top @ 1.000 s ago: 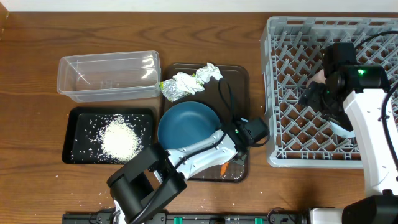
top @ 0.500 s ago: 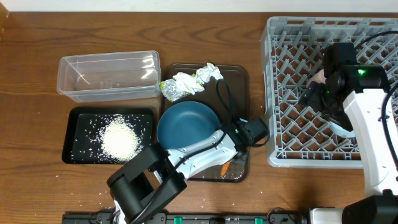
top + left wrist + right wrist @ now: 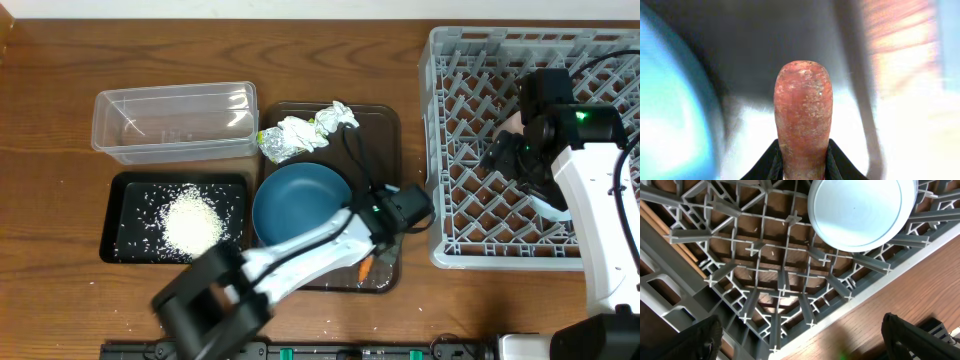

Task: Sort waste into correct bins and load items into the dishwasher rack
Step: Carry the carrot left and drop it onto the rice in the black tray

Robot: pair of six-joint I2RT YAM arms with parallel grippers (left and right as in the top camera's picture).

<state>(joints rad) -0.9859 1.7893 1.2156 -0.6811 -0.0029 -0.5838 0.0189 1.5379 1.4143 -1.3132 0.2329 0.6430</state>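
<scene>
My left gripper (image 3: 802,156) is shut on the small orange carrot (image 3: 803,112), at the brown tray's front right corner beside the wide dark-blue bowl (image 3: 298,205). The carrot (image 3: 363,268) pokes out below the gripper (image 3: 378,250) in the overhead view. The rice heap (image 3: 192,222) lies in the black bin (image 3: 112,215). The clear tub (image 3: 175,120) stands behind it. Crumpled wrappers (image 3: 300,132) lie on the tray's far edge. My right gripper (image 3: 800,347) is open and empty over the grey rack (image 3: 432,150), near a pale-blue round dish (image 3: 860,210) lying bottom up. A pinkish-white cup (image 3: 511,122) is in the rack.
The brown serving tray (image 3: 385,130) sits between the bins and the rack. Scattered rice grains lie on the wood table (image 3: 50,200) in front of the black bin. The right arm covers much of the rack's right side.
The left arm's rear part is blurred and has shifted left. Its gripper and the carrot stay at about the same place. The right arm has not moved.
</scene>
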